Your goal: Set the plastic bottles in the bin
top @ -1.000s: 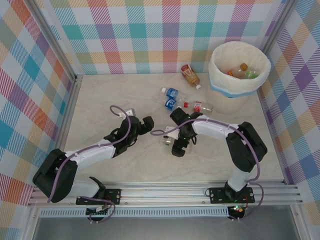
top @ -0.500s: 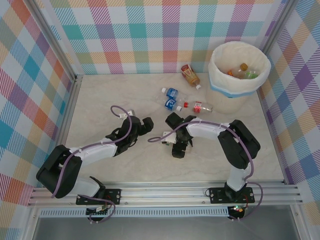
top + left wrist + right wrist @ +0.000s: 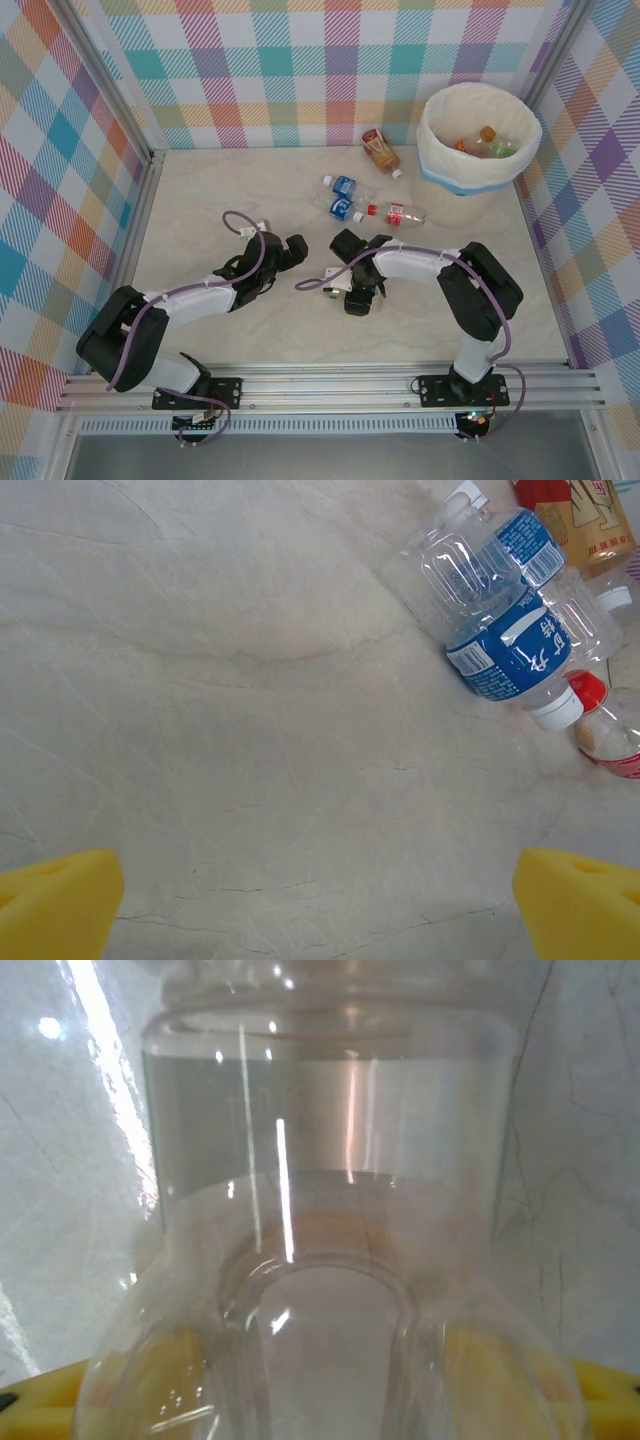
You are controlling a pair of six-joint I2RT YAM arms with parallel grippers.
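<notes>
A clear plastic bottle [image 3: 320,1190] lies on the table in front of the right arm, and my right gripper [image 3: 325,1375] is closing on it, with the yellow pads [image 3: 150,1375] at both its sides. In the top view that bottle [image 3: 329,286] sits at the right gripper [image 3: 347,292] near the table's middle. My left gripper [image 3: 291,250] stands open over bare table, its yellow fingertips [image 3: 60,900] wide apart. Two blue-labelled bottles [image 3: 343,186] [image 3: 341,208], a red-labelled one [image 3: 400,213] and a brown one [image 3: 380,150] lie further back. The bin [image 3: 432,120] stands at the back right with bottles [image 3: 488,143] inside.
In the left wrist view the blue-labelled bottles [image 3: 505,655] and a red-capped bottle [image 3: 610,735] lie at the upper right, beyond the open fingers. Checkered walls and a metal frame [image 3: 140,215] enclose the table. Open table surface [image 3: 200,190] lies to the left.
My right gripper has shifted slightly left and its jaws are coming together around the clear bottle. The left arm has barely moved and stays open.
</notes>
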